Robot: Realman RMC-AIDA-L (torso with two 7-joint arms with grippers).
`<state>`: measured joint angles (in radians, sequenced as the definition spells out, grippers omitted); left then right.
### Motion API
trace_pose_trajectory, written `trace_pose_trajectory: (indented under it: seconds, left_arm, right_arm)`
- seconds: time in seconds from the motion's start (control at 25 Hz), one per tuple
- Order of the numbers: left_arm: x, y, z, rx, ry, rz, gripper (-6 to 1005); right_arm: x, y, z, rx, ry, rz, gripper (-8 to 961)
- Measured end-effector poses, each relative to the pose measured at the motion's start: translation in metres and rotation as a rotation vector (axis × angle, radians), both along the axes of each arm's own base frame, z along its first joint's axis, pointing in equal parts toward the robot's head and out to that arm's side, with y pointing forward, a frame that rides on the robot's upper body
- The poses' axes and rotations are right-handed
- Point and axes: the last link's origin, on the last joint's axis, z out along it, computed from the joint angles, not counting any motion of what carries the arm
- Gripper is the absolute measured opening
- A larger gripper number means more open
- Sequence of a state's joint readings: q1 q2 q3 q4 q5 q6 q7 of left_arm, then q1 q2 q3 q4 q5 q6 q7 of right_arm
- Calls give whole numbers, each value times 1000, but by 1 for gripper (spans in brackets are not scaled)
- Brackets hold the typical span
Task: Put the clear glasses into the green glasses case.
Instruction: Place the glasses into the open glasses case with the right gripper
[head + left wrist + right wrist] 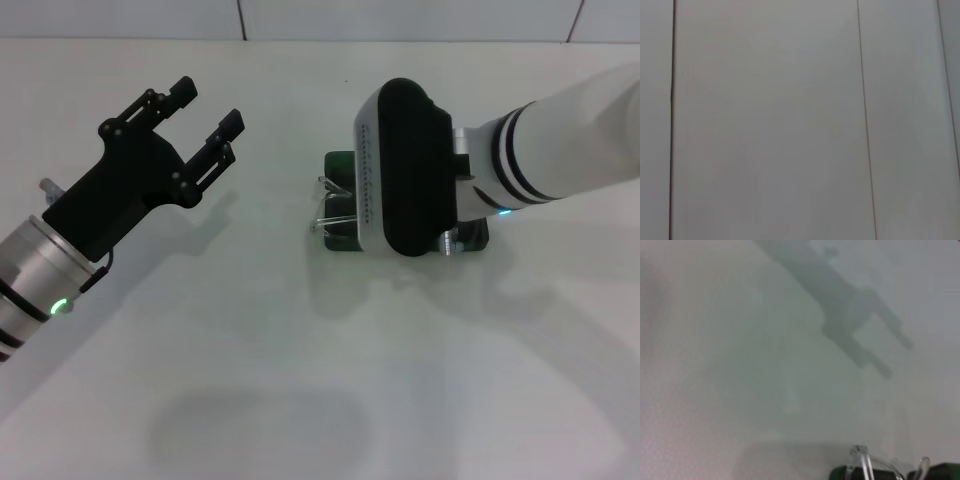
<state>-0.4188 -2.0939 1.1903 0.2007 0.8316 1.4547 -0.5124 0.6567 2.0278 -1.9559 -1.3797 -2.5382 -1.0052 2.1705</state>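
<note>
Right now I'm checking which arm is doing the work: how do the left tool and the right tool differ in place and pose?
The left tool hangs over bare table, far from the case; the right arm's end covers the green case. The left tool's fingers are spread open and in plain sight; the right tool's fingers are hidden under its wrist. The clear glasses are held by the right tool, not the left tool. Both arms are over the white table.

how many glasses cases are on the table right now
1. The green glasses case lies on the table under the right arm's wrist, mostly covered by it, with the clear glasses at its left end. Another could be hidden under that arm.
</note>
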Motion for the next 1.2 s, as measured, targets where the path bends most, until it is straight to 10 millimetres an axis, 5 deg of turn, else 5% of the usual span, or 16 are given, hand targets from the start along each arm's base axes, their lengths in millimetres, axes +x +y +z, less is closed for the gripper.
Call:
trace_pose_trajectory:
  seconds: [0.32, 0.72, 0.96, 1.2]
  left_arm:
    - [-1, 0, 0, 0, 3, 3, 619]
    - [3, 4, 0, 1, 4, -6, 618]
    - [3, 6, 0, 3, 11, -1, 618]
    - [2, 7, 1, 6, 11, 2, 618]
  right_arm:
    - [-6, -1, 3, 17, 42, 17, 298]
    - [-16, 12, -25, -5, 107, 31, 297]
    - [-13, 27, -34, 2, 94, 3, 297]
    - [-5, 21, -34, -30, 63, -33, 297]
